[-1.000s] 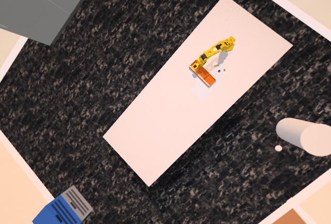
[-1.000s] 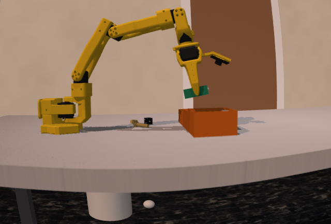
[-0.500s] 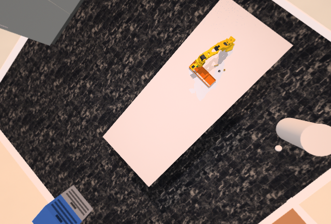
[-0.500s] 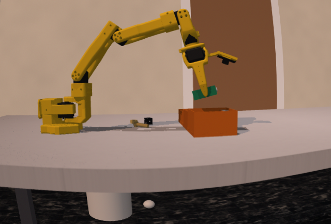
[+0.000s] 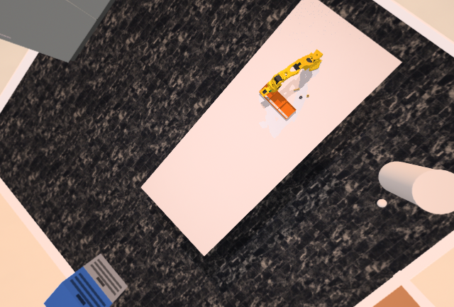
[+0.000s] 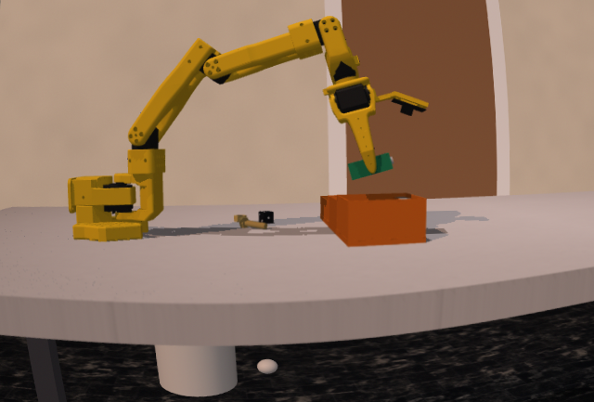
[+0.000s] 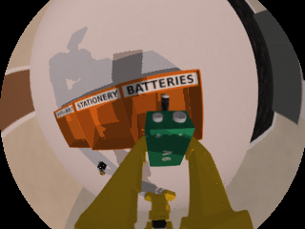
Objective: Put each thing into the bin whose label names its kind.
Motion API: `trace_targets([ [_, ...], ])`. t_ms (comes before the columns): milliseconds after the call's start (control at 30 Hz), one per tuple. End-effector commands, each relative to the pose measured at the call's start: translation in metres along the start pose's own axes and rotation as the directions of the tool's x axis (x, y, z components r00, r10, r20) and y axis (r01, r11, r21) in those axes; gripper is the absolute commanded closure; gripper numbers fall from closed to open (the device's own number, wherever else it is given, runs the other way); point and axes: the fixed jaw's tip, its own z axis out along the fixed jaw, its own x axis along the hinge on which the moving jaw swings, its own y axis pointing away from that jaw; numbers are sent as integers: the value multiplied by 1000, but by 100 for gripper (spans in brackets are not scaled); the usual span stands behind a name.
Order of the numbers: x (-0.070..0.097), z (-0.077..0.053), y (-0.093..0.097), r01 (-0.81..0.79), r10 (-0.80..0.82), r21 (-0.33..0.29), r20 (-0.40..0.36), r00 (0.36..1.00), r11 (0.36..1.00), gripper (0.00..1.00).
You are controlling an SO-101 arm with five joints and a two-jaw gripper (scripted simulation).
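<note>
From the top view you mostly get layout: the yellow arm [image 5: 289, 71] reaches across the table [image 5: 220, 171] to the orange bin row [image 5: 281, 105], with two tiny things [image 5: 303, 96] just right of it. Too small to tell what they are, and the held item is hidden.

The exterior view gives you height: the gripper [image 6: 369, 164] hangs above the bin row [image 6: 379, 220], clamped tight on a green battery [image 6: 358, 169], clear of the rim. A tan piece [image 6: 249, 222] and a black cube [image 6: 265, 216] sit on the table left of the bins.

Only the wrist view shows you the labels: the battery [image 7: 168, 136] is held just in front of the compartment marked BATTERIES [image 7: 160, 86], with STATIONERY [image 7: 97, 99] to its left.
</note>
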Motion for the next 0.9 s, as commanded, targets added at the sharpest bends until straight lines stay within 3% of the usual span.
trace_targets([
  [0,-8,-13,-2,-15,15,-1,62,998,1000,100],
  [133,-8,-13,-2,-15,15,-1,62,998,1000,100],
  [167,-16,-24,-7,-30,30,2,123,992,1000,100],
  [867,-16,-24,-7,-30,30,2,123,992,1000,100],
])
